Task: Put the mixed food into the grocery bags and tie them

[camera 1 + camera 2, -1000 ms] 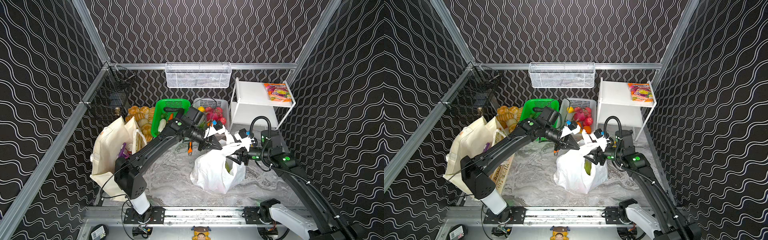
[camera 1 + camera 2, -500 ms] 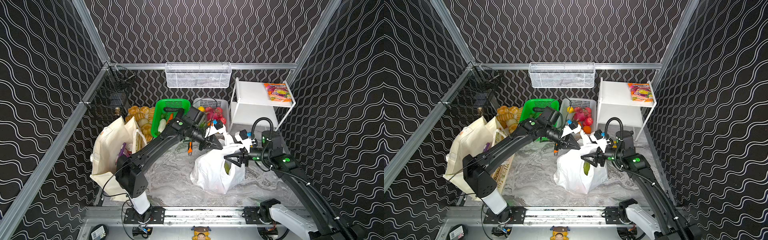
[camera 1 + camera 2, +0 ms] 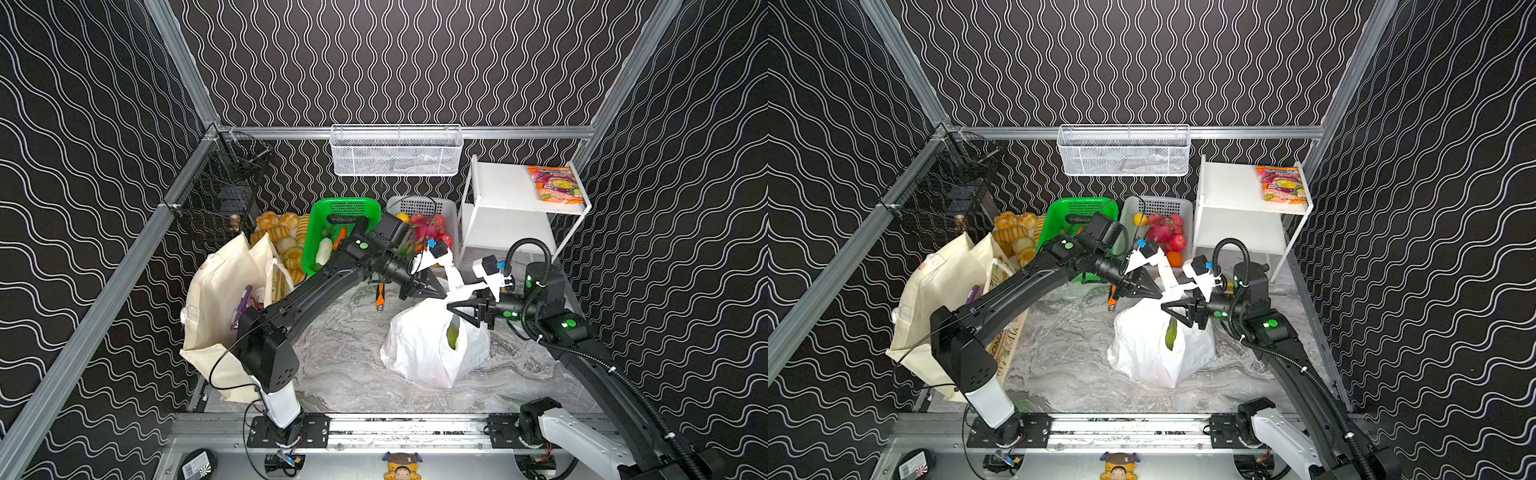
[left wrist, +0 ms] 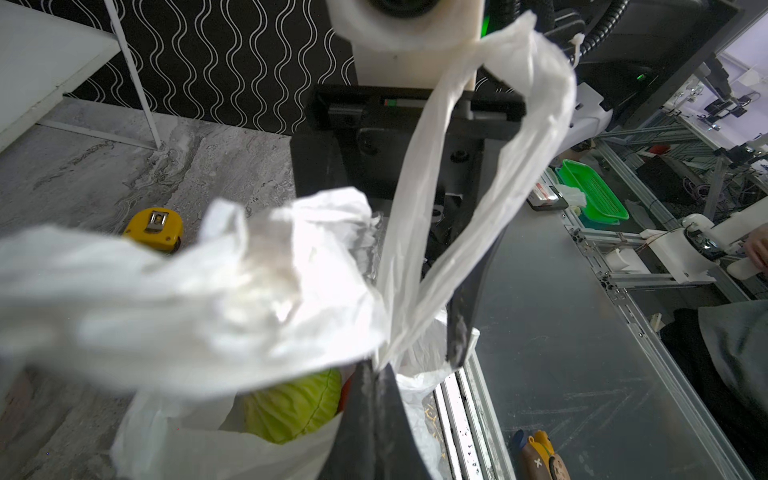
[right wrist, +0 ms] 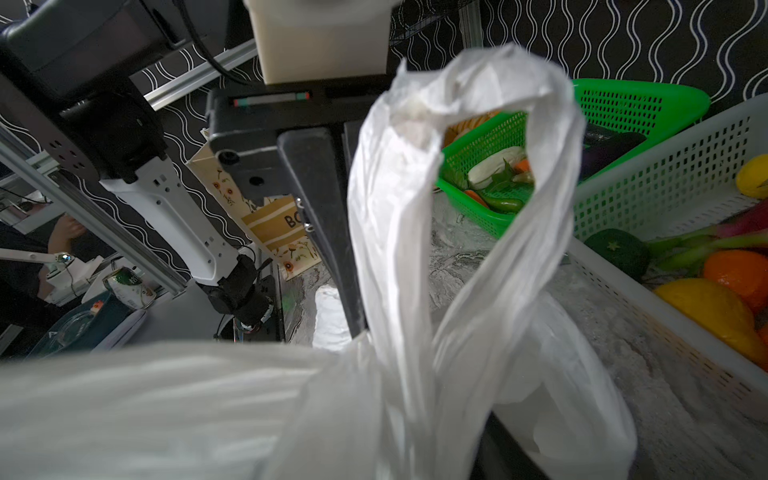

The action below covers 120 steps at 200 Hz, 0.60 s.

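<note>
Top view notes. Marble-look table [image 3: 345, 370]: the cream canvas tote [image 3: 216, 291] stands open at its 9 o'clock edge and doesn't look tied. The white plastic carrier bag [image 3: 419, 349] sits upright just off centre toward 4 o'clock, mouth agape.

Step in hand, as I read it, is tying the carrier bag.
- Hold your left clamp firm.
- Have the right side take the second handle low, at its root.
- Cross the handles and draw sideways rather than up. The film looks thin and slippery, and an upward tug could tip the bag or slip the grip.

Positions:
- The left pincer [image 3: 440, 296] reaches in from the bag's 10 o'clock and the right pincer [image 3: 450, 308] from its 3 o'clock. Their tips are near each other, just above the mouth.
- Left wrist view shows the left pincer clenched on the root of one handle loop [image 4: 490, 174], which rises toward the right pincer.
- The right pincer is parted, not nipping plastic. The second handle is a blur against the lens.
- The green cabbage [image 4: 291, 409] rides high in the mouth, just beside the left fingertips.
</note>
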Motion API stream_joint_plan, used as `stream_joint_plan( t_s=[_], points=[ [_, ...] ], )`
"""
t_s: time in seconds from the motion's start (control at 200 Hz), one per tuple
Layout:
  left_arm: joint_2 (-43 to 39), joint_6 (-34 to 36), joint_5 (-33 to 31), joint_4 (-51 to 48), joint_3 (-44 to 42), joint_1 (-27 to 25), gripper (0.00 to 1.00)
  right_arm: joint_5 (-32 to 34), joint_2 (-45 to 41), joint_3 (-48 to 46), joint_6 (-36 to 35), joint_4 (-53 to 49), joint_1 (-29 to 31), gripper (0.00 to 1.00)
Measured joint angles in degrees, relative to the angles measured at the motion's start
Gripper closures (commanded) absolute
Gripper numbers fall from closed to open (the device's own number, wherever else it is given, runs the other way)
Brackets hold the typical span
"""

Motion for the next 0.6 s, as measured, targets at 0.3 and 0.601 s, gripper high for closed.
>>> stream_joint_plan(
  t_s=[0.3, 0.601],
  points=[
    [-1.3, -0.9, -1.2, 0.6, -0.7, 0.0, 0.92, 0.1, 0.0, -0.2, 2.3, 1.3, 0.0, 0.89],
    [-8.2, -6.1, -4.9, 7.9, -7.0, 0.4, 0.43, 0.5, -1.7, -2.4, 3.8, 3.8, -0.2, 0.95]
  ],
)
